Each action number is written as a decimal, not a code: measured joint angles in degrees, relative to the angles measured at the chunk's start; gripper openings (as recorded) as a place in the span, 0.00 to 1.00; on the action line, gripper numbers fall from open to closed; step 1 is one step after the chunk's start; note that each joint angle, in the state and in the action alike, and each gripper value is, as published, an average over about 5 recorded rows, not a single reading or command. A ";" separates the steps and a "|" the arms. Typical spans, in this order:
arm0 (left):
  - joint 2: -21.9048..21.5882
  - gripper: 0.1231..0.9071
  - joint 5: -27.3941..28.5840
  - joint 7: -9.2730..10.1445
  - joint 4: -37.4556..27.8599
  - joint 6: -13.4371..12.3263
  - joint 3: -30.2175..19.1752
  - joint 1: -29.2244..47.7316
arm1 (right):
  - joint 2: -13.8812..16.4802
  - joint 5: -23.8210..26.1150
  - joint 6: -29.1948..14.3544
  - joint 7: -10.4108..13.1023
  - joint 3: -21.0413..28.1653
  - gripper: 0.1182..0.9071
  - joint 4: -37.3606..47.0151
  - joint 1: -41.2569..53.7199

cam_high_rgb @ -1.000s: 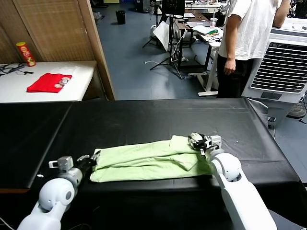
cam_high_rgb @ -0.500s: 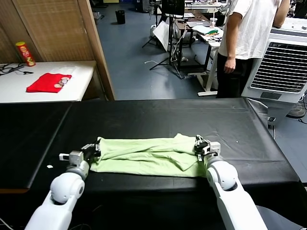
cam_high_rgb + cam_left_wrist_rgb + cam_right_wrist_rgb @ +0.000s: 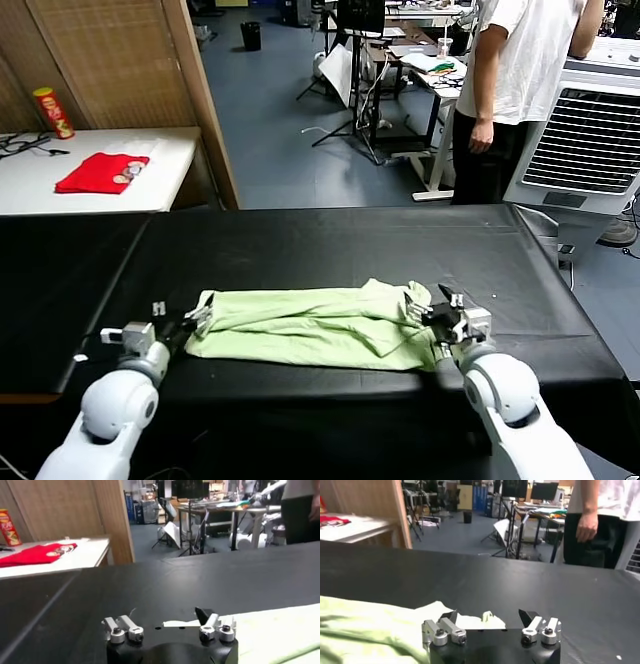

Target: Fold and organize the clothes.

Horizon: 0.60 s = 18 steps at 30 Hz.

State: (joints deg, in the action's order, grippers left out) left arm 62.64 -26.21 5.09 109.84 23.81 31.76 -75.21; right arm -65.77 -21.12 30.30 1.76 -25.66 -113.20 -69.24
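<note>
Both arms low at the near edge of the black table [image 3: 300, 240]; left gripper [image 3: 180, 322] sits at the left end of the pale green T-shirt [image 3: 310, 325], jaws spread wide, nothing between them; in the left wrist view its fingers [image 3: 210, 620] stand apart with only a corner of the shirt lying just ahead; right gripper [image 3: 445, 312] at the shirt's right end, also spread wide and holding nothing; right wrist view shows a rumpled edge of cloth close in front of it, touching or not I can't say; shirt lies folded into a long band across the table's near half, flat but wrinkled, a flap doubled over toward the right end.

Table cover is matte black with a few creases and some pale specks; beyond it on the left, a white side table [image 3: 170, 180] with a red cloth [image 3: 100, 172] and a red-and-yellow can [image 3: 52, 112] standing upright; brown wooden panel [image 3: 120, 60] behind it; grey-blue floor; on the right a person in a white T-shirt [image 3: 520, 70] and dark trousers stands next to a white cooler unit [image 3: 590, 140]; desks and stands at the back.
</note>
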 joint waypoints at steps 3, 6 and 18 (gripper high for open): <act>0.84 0.86 -1.17 -0.24 0.74 0.53 0.41 -1.82 | 0.22 -0.13 -0.02 -0.19 -0.28 0.86 -1.46 -0.72; 1.73 0.86 -1.40 -0.66 0.71 0.67 0.43 -3.09 | 0.40 -0.21 -0.07 -0.30 -0.42 0.86 -2.61 -1.11; 4.12 0.35 -2.52 -1.57 -0.38 1.35 -0.28 -4.07 | 0.37 -0.20 -0.21 -0.66 -0.83 0.86 -5.23 -2.30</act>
State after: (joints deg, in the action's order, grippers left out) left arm 66.76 -28.74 3.52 109.46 25.16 31.47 -79.28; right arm -65.41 -21.32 30.08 1.10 -26.48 -118.43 -71.54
